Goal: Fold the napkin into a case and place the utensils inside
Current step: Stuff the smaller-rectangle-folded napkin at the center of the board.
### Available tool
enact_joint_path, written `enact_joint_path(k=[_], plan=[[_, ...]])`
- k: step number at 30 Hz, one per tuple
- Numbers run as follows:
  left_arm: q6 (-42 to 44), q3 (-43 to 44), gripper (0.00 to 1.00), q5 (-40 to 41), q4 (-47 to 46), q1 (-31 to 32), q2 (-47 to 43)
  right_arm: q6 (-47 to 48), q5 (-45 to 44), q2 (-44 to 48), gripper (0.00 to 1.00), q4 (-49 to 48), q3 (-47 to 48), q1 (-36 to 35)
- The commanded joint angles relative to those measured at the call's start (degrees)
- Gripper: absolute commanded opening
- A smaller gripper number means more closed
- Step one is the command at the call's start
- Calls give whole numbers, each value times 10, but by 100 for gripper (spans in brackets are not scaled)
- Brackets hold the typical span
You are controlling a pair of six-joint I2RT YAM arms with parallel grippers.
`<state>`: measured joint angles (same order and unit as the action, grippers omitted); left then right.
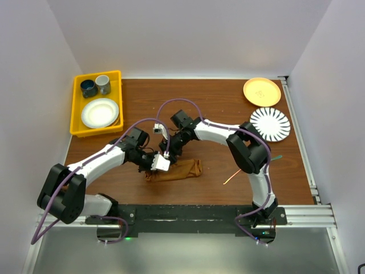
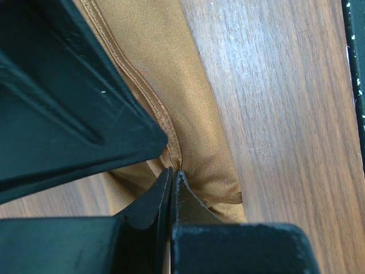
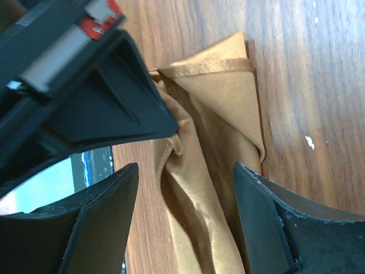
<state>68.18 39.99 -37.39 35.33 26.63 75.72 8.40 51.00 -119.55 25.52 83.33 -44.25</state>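
Note:
The rust-brown napkin lies folded into a narrow, rumpled strip near the table's front middle. It also shows in the left wrist view and in the right wrist view. My left gripper is shut, its tips pinching a fold at the strip's left end. My right gripper is open just above the strip, its jaws straddling the cloth without touching it. A thin copper utensil lies on the table right of the napkin. A greenish piece sits beside my right arm.
A yellow tray at the back left holds two cups and a white plate. A yellow plate and a white striped plate sit at the back right. My two wrists are close together over the napkin's left end.

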Motion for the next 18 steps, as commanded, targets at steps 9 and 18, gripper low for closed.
enact_joint_path(k=[9,18], plan=[[7,3,1,-23,-5,-1,-13,0,18,-12,64,-14,-6,-12],[6,2,1,-25,-5,-1,-15,22,23,-14,57,3,-15,-17]])
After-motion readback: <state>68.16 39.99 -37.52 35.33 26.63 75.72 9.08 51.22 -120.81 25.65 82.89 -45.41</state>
